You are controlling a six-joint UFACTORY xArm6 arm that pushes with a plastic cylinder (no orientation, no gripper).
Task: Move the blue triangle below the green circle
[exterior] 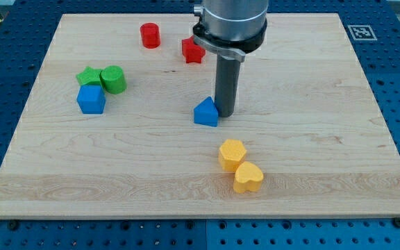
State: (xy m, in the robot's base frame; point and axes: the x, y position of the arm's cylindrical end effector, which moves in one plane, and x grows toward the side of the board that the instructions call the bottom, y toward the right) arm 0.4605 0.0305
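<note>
The blue triangle [205,112] lies near the middle of the wooden board [311,139]. My tip [226,112] stands right against its right side. The green circle [114,79] sits far to the view's left, touching a green star-like block [89,76] on its left. A blue cube [91,99] lies just below the green star and down-left of the green circle.
A red cylinder [149,35] and a red star [192,50], partly behind the arm, lie near the view's top. Two yellow blocks [232,153] [248,178] lie touching below the triangle toward the view's bottom. A marker tag [361,32] is at the top right corner.
</note>
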